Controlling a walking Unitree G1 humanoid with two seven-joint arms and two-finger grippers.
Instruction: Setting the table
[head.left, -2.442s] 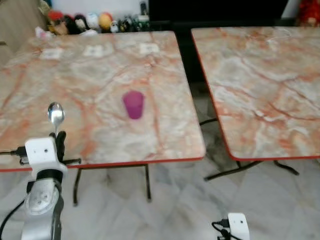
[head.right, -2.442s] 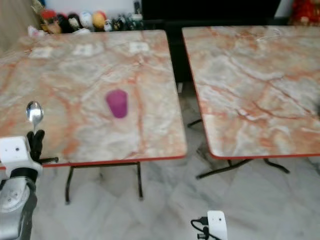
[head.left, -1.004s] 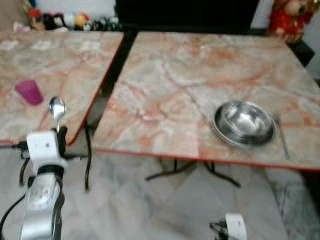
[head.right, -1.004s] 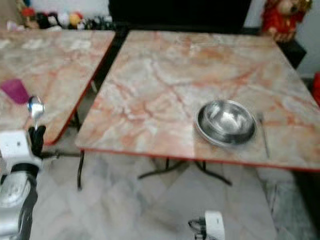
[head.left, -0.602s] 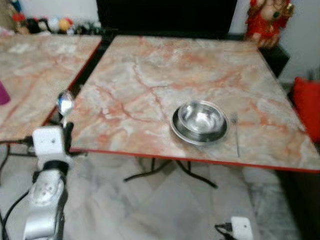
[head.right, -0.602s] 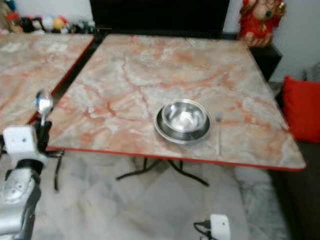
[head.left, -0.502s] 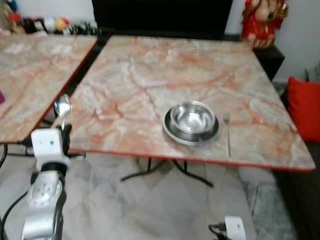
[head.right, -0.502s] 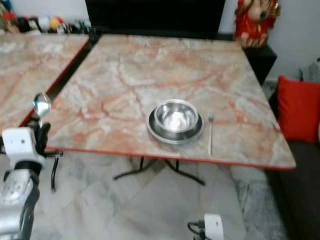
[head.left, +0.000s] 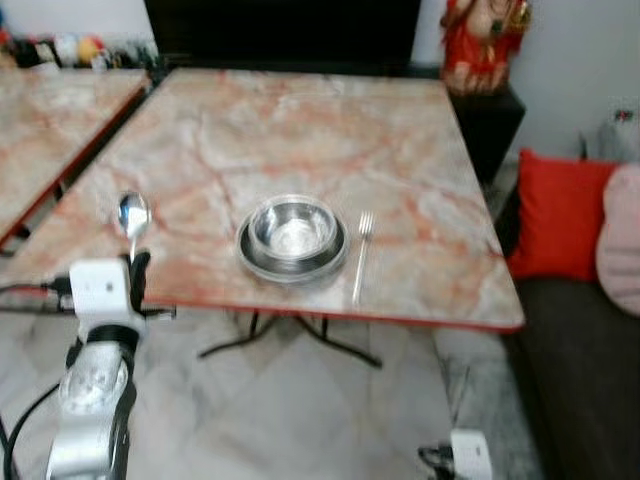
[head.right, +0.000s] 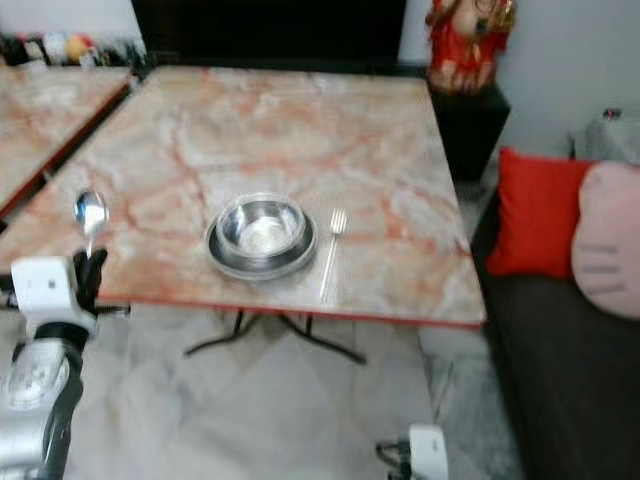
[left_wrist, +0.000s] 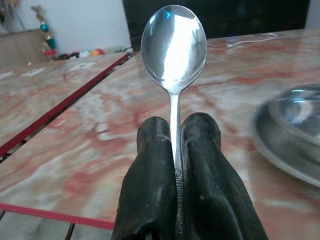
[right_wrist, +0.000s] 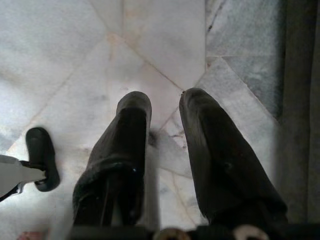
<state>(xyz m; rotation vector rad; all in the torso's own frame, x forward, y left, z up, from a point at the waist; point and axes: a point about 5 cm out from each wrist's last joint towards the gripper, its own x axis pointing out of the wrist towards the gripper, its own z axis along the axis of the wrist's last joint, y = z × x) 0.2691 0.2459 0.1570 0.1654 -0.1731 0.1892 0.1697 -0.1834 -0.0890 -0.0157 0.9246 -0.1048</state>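
A shiny metal spoon (left_wrist: 173, 47) is pinched upright by its handle in the left gripper (left_wrist: 175, 142), near the marble table's (head.left: 300, 120) left front edge. The spoon is judged in carriage; next, placement left of the steel bowl (head.left: 292, 228), opposite the fork (head.left: 362, 252), is called for. The right gripper (right_wrist: 165, 125) is hung idle, fingers parted.

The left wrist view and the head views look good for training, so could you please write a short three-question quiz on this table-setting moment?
1. True or false: the left hand is shut on a spoon held bowl-up.
2. On which side of the steel bowl does the fork lie on the marble table? A) the robot's left B) the robot's right C) inside it
3. Fill in: the right hand hangs open above the ____ floor.

Key: 1 true; 2 B; 3 marble.
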